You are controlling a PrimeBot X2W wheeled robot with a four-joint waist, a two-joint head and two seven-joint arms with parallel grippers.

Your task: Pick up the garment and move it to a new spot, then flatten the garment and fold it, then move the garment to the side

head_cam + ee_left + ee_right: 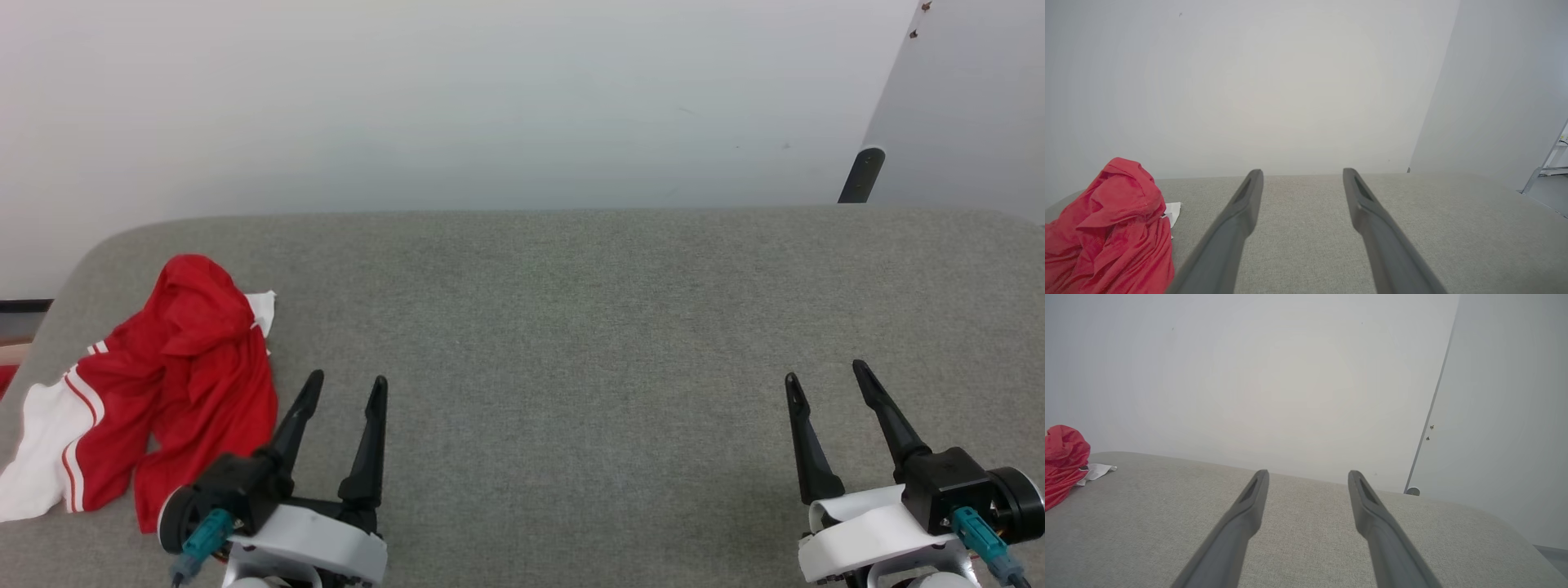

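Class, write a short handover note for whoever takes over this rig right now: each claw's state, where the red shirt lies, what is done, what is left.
Left claw: open, empty, just right of the red jersey.
Right claw: open, empty, over bare grey fabric surface, far from the jersey.
Jersey: crumpled in a heap at the surface's left end, with a white striped sleeve spread at its near-left side.
Done: nothing, judging by the heap.
Left: pick up, move, flatten, fold, set aside.

One garment [188,367]; one grey fabric surface [571,343]; two sets of jaws
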